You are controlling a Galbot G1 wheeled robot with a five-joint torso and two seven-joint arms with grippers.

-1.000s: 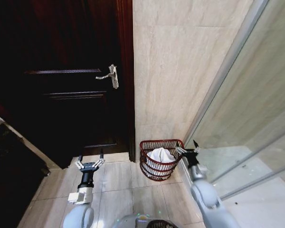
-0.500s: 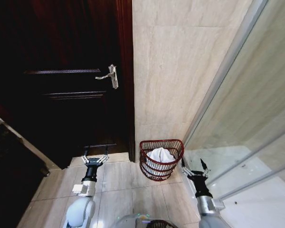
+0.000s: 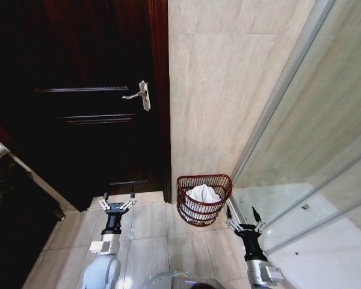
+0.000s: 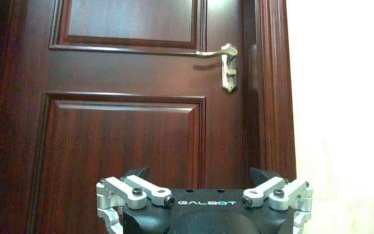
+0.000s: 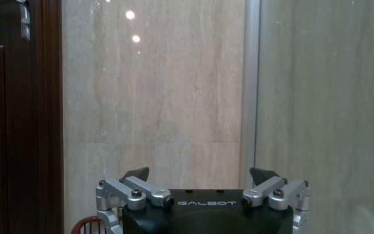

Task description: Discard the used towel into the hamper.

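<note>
Since a second ago your right gripper [image 3: 243, 224] has pulled back from the rim of the small round reddish-brown wicker hamper [image 3: 203, 201] and now hangs low over the tiled floor [image 3: 150, 226], its fingers spread wide and holding nothing. In the head view, the hamper stands against the beige stone wall [image 3: 222, 90] at the foot of the dark wooden door [image 3: 90, 108] frame, and a crumpled white towel [image 3: 203, 194] already lies inside it. From your right gripper the hamper sits at about ten o'clock, near but not touching; from your left gripper [image 3: 116, 205] it lies at about three o'clock, farther off, so your right arm is the nearer one. Your left gripper is also splayed open and empty over the floor before the door. Judging by the towel in the basket, the drop looks done.

In the left wrist view, your left gripper [image 4: 203, 187] faces the door panels, with the silver lever handle [image 4: 223, 61] at one o'clock above it.

In the right wrist view, your right gripper [image 5: 203, 187] points at the stone wall beside the glass shower panel [image 5: 323, 112]; a sliver of the hamper rim [image 5: 86, 225] shows at eight o'clock.
</note>
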